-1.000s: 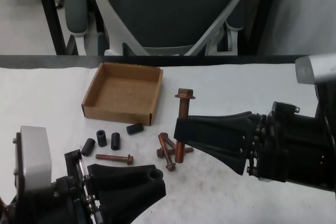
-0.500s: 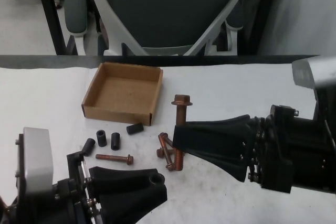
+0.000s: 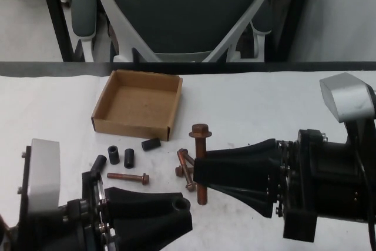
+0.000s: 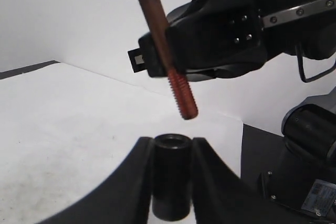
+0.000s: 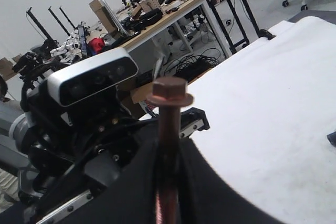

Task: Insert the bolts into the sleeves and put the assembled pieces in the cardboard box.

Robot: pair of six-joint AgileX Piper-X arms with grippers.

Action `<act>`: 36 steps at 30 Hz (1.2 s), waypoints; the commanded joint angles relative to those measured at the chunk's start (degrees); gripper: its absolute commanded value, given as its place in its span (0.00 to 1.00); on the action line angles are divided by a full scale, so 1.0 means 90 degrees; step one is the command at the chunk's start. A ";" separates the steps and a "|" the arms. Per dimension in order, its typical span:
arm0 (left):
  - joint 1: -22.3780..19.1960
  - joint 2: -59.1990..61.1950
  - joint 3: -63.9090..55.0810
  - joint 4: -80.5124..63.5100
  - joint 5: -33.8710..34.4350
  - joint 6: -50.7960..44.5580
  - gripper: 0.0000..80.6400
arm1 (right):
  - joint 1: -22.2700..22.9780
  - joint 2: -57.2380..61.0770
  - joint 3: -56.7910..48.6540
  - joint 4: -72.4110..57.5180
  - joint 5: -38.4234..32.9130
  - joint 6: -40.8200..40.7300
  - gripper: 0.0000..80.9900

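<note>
Bolt poised over sleeve, not yet in.

Clamping a copper bolt (image 3: 201,195) by its shank in the right jaws, flanged head up, threaded tip down, leaning slightly; pinching a black sleeve (image 4: 170,174) upright in the left jaws, bore open at the top. From the left wrist view, tip of the bolt (image 4: 160,45) just above the sleeve's mouth and a little to one side, apart from it. Farther back on the white desk (image 3: 264,110), lying free: loose sleeves (image 3: 128,157) near the front wall of the open cardboard box (image 3: 136,124), a single bolt (image 3: 128,176) just beside them, a small heap of bolts (image 3: 185,168) right by the held one.
</note>
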 commanded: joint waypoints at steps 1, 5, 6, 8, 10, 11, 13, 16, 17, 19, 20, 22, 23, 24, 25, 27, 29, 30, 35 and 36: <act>-0.0016 0.0105 -0.0074 0.0035 0.0051 -0.0046 0.01 | 0.0045 -0.0006 -0.0018 -0.0028 -0.0260 -0.0061 0.00; -0.0016 0.0397 -0.0074 -0.0035 0.0190 -0.0046 0.01 | 0.0135 -0.0006 -0.0018 -0.0028 -0.0260 -0.0061 0.00; -0.0016 0.0452 -0.0074 -0.0091 0.0192 -0.0046 0.01 | 0.0149 -0.0006 -0.0018 -0.0028 -0.0260 -0.0061 0.00; -0.0016 0.0511 -0.0074 -0.0143 0.0190 -0.0046 0.01 | 0.0151 -0.0006 -0.0018 -0.0028 -0.0260 -0.0061 0.00; -0.0016 0.0517 -0.0074 -0.0142 0.0190 -0.0154 0.01 | 0.0151 -0.0006 -0.0018 -0.0028 -0.0260 -0.0061 0.00; -0.0016 0.0517 -0.0074 -0.0176 0.0246 -0.0199 0.01 | 0.0151 -0.0006 -0.0018 -0.0028 -0.0260 -0.0061 0.00; -0.0016 0.0517 -0.0074 -0.0322 0.0417 -0.0291 0.01 | 0.0151 -0.0006 -0.0018 -0.0028 -0.0260 -0.0061 0.00; -0.0016 0.0517 -0.0089 -0.0478 0.0672 -0.0310 0.01 | 0.0151 -0.0006 -0.0018 -0.0028 -0.0260 -0.0061 0.00; -0.0016 0.0517 -0.0089 -0.0491 0.0670 -0.0310 0.01 | 0.0151 -0.0006 -0.0018 -0.0028 -0.0260 -0.0061 0.00; -0.0016 0.0517 -0.0089 -0.0489 0.0670 -0.0283 0.01 | 0.0151 -0.0006 -0.0018 -0.0028 -0.0260 -0.0061 0.00; -0.0016 0.0517 -0.0089 -0.0489 0.0670 -0.0283 0.01 | 0.0151 -0.0006 -0.0018 -0.0028 -0.0260 -0.0061 0.00; -0.0016 0.0517 -0.0089 -0.0489 0.0686 -0.0227 0.01 | 0.0151 -0.0006 -0.0018 -0.0028 -0.0260 -0.0061 0.00; -0.0016 0.0517 -0.0101 -0.0489 0.0699 -0.0181 0.01 | 0.0151 -0.0006 -0.0018 -0.0028 -0.0260 -0.0061 0.00; -0.0016 0.0517 -0.0098 -0.0489 0.0716 -0.0181 0.01 | 0.0151 -0.0006 -0.0018 -0.0028 -0.0260 -0.0061 0.00; -0.0016 0.0517 -0.0098 -0.0489 0.0716 -0.0181 0.01 | 0.0148 -0.0006 -0.0018 0.0013 -0.0260 -0.0061 0.00; -0.0016 0.0517 -0.0098 -0.0550 0.0715 -0.0181 0.01 | 0.0148 -0.0006 -0.0018 0.0121 -0.0260 -0.0061 0.00; -0.0016 0.0517 -0.0114 -0.0628 0.0733 -0.0181 0.01 | 0.0148 -0.0006 -0.0018 0.0229 -0.0260 -0.0061 0.00; -0.0016 0.0517 -0.0137 -0.0643 0.0748 -0.0181 0.01 | 0.0148 -0.0006 -0.0018 0.0262 -0.0260 -0.0061 0.00; -0.0027 0.0517 -0.0306 -0.0631 0.0809 -0.0181 0.01 | 0.0148 -0.0006 -0.0018 0.0265 -0.0260 -0.0061 0.00; -0.0027 0.0517 -0.0361 -0.0631 0.0867 -0.0193 0.01 | 0.0148 -0.0006 -0.0018 0.0265 -0.0260 -0.0061 0.00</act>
